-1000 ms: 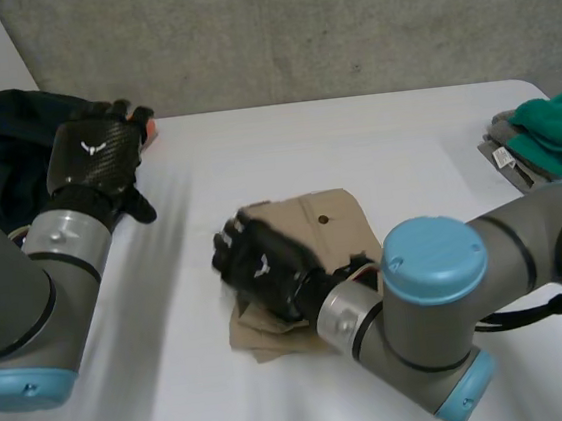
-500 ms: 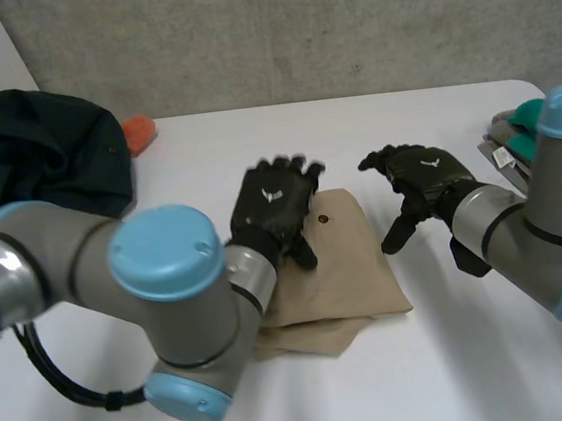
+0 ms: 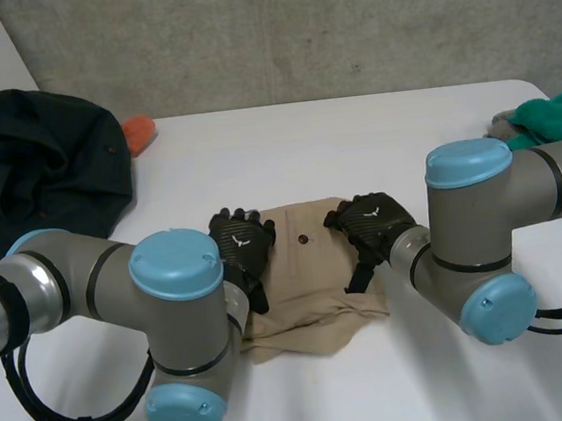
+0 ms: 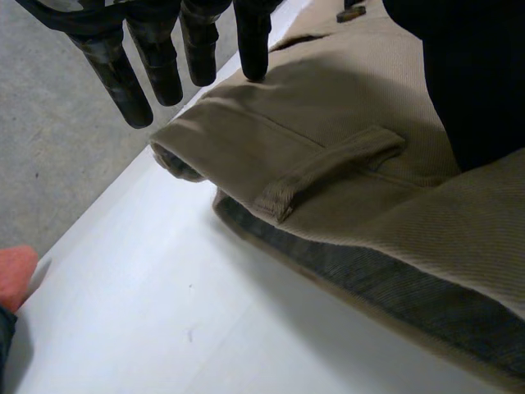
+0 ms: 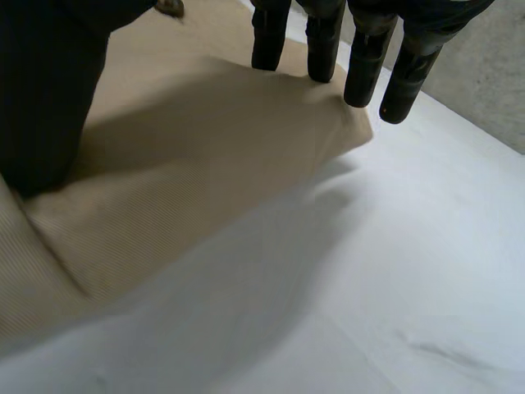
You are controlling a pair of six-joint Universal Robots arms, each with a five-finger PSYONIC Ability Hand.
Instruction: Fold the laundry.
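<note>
A folded pair of tan trousers (image 3: 309, 288) lies in the middle of the white table (image 3: 355, 152). My left hand (image 3: 243, 253) rests flat on its left edge, fingers straight. In the left wrist view the fingers (image 4: 250, 37) press the tan trousers (image 4: 328, 189) near a belt loop. My right hand (image 3: 371, 226) lies on the right edge of the fold, fingers straight. The right wrist view shows the fingers (image 5: 320, 45) reaching over a corner of the tan trousers (image 5: 189, 156), the thumb down on the cloth.
A dark green garment (image 3: 39, 155) is heaped at the table's far left with an orange item (image 3: 139, 133) beside it. A teal cloth (image 3: 558, 116) on grey pieces lies at the far right edge. A concrete wall stands behind the table.
Both hands have come down and nearer onto the two sides of the folded trousers. A second ago the right hand lay on the cloth while the left hovered over the dark heap.
</note>
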